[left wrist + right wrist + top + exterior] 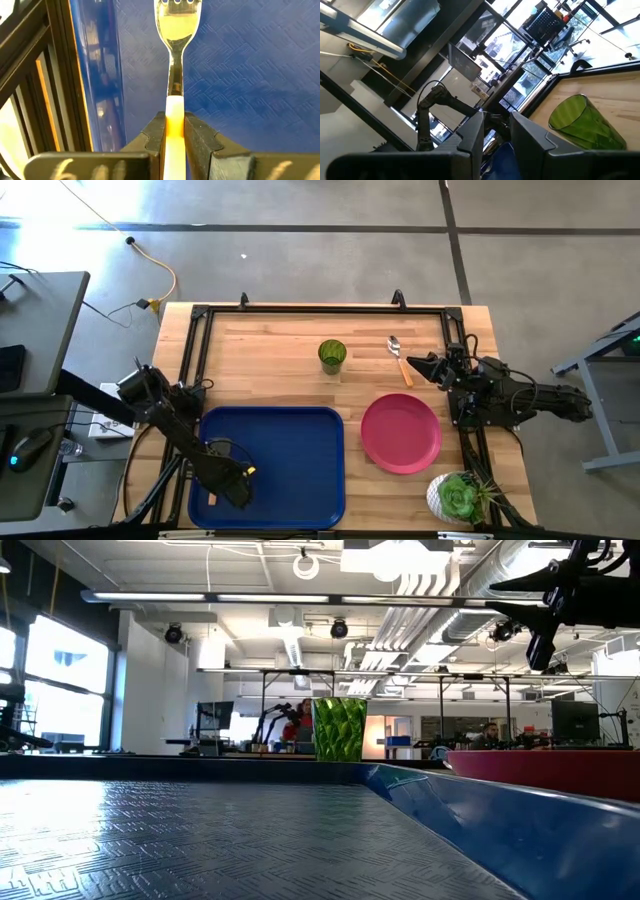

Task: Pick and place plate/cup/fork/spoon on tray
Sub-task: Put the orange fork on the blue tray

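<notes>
You're in the placing step for the fork [175, 30]: your left gripper [175, 137] is clamped on its orange handle, tines pointing out over the textured floor of the tray [290, 450], close to the tray's left wall at the near corner. Whether the fork touches the floor yet can't be told. Next you'd want to lower until it lies flat, then part the fingers and lift straight away so the handle isn't dragged. Your right gripper [432, 367] waits at the table's right side, just beside the spoon [398, 356], its fingers a little apart and holding nothing. The plate [400, 433] sits on the wood just right of the tray, and the cup [332, 355] stands upright farther back; all three are not yet on the tray
</notes>
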Controlling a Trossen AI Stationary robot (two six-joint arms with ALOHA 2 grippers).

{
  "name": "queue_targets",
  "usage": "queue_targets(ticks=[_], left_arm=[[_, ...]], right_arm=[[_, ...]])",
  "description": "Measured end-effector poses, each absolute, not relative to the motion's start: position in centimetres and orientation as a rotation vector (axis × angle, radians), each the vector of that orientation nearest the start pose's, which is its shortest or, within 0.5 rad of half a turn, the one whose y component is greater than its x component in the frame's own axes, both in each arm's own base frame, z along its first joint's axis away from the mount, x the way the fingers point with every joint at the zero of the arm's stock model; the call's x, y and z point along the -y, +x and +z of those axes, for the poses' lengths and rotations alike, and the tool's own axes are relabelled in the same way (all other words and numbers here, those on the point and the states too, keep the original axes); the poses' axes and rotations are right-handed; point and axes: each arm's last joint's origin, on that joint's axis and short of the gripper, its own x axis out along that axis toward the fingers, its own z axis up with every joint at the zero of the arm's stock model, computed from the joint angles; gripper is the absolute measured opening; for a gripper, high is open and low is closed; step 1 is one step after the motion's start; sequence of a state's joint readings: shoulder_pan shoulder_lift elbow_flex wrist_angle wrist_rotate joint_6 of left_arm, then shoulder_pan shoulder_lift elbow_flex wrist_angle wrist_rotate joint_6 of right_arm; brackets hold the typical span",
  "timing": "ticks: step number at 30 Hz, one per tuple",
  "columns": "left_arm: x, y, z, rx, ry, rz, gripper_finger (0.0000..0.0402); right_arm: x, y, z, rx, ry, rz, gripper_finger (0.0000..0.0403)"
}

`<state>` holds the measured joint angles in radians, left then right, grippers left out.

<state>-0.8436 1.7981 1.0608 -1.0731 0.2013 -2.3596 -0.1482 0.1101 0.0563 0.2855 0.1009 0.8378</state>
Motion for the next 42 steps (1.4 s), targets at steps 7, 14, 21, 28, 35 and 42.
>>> queue_targets(ticks=[7,14,21,28,35,42], left_arm=[[21.03,18.23,14.69,-1.396,-0.993,1.421,0.0040],[20.99,18.22,14.70,-1.391,-0.989,1.422,0.0040],[20.87,18.12,14.74,-1.390,-0.973,1.435,0.0040],[20.85,18.13,14.74,-1.384,-0.966,1.428,0.0040],[20.82,18.21,14.72,-1.367,-0.964,1.417,0.0040],[21.12,18.64,14.37,-1.376,-1.001,1.384,0.0040]], right_arm=[[1.77,9.79,20.14,0.324,0.824,-0.139,0.0087],[1.77,9.79,20.14,0.324,0.824,-0.139,0.0087],[1.76,9.79,20.14,0.325,0.842,-0.136,0.0087],[1.76,9.79,20.14,0.326,0.842,-0.136,0.0087],[1.76,9.79,20.15,0.326,0.842,-0.136,0.0087],[1.77,9.79,20.15,0.326,0.842,-0.136,0.0087]])
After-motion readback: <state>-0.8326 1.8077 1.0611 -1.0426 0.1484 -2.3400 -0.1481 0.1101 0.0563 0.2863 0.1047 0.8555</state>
